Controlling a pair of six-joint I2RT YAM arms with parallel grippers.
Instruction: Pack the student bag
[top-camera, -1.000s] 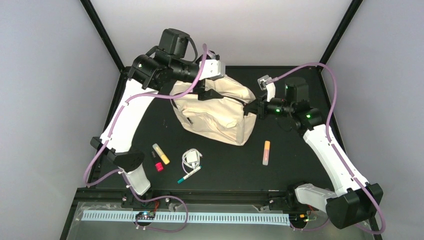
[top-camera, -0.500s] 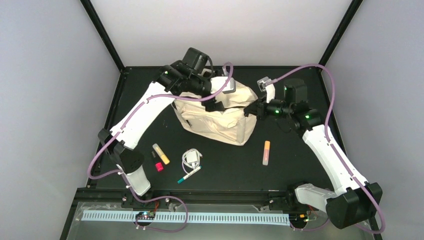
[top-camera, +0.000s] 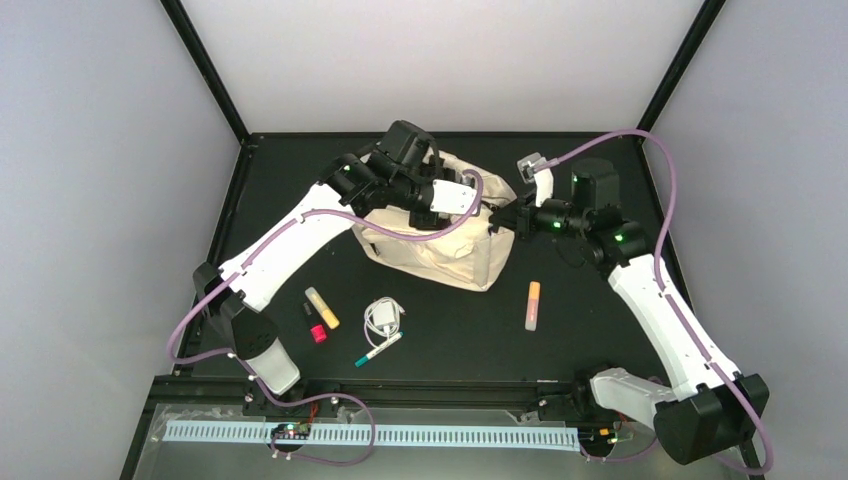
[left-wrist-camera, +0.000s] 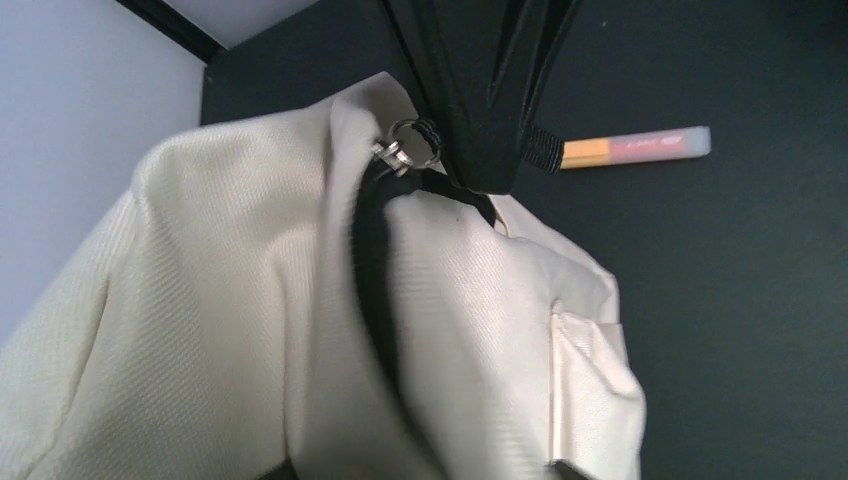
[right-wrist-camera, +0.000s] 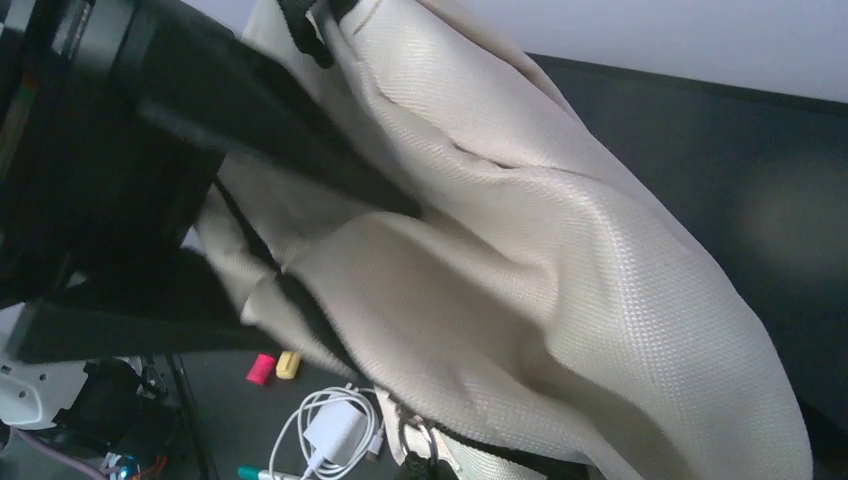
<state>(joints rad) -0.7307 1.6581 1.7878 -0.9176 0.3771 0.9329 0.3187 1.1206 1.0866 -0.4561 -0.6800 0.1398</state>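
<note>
Black table (top-camera: 600, 330): charger (top-camera: 384, 318), marker (top-camera: 378, 350) lie near student bag (top-camera: 450, 262).

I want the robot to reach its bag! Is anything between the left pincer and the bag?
No, nothing visible. The left pincer hangs right over the student bag, close to its dark zipper. The yellow marker and white charger lie nearer the front, out of the way.

Black table (top-camera: 600, 340), pale grey walls (top-camera: 100, 150), black posts (top-camera: 205, 70).

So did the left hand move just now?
Yes. Against the still orange marker, the left gripper came down over the student bag.
</note>
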